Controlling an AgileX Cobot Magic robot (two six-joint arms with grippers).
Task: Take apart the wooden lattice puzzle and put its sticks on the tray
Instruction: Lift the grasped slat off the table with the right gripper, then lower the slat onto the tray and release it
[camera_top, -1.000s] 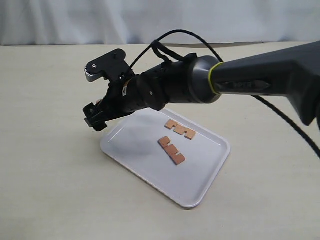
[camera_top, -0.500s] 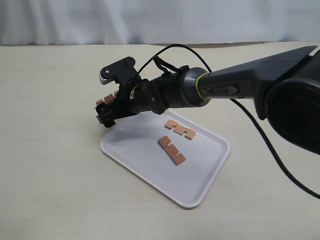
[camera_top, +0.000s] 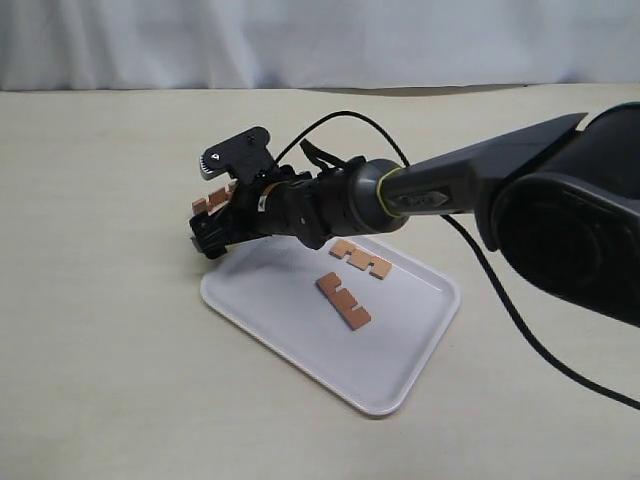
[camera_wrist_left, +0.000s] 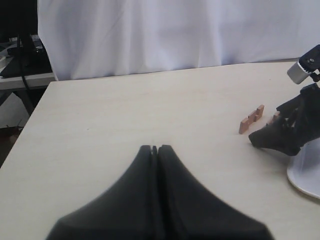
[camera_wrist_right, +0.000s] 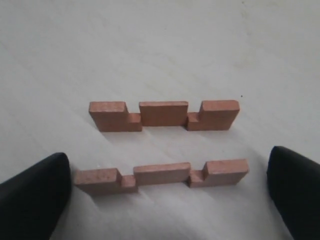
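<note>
No assembled lattice shows; the sticks lie apart. Two sticks (camera_top: 360, 258) (camera_top: 343, 300) lie flat on the white tray (camera_top: 290, 320). Two more sticks (camera_wrist_right: 164, 114) (camera_wrist_right: 162, 175) stand on edge, parallel and notches up, on the table just left of the tray, seen also as sticks (camera_top: 212, 200) (camera_wrist_left: 251, 119). My right gripper (camera_top: 215, 236) (camera_wrist_right: 165, 187) is low over them and open, its fingertips (camera_wrist_right: 35, 192) flanking the ends of the nearer stick without touching it. My left gripper (camera_wrist_left: 154, 148) is shut on nothing above bare table, well away from the sticks.
The right arm (camera_top: 420, 190) reaches across the tray's far side with its cable (camera_top: 500, 290) trailing right. A white curtain (camera_top: 320, 40) backs the table. In the left wrist view the right gripper (camera_wrist_left: 287, 132) and the tray's rim (camera_wrist_left: 302, 175) sit at the edge.
The right arm has dropped lower and stretched out flatter, bringing its open gripper down by the two sticks on the table. The sticks on the tray have not moved.
</note>
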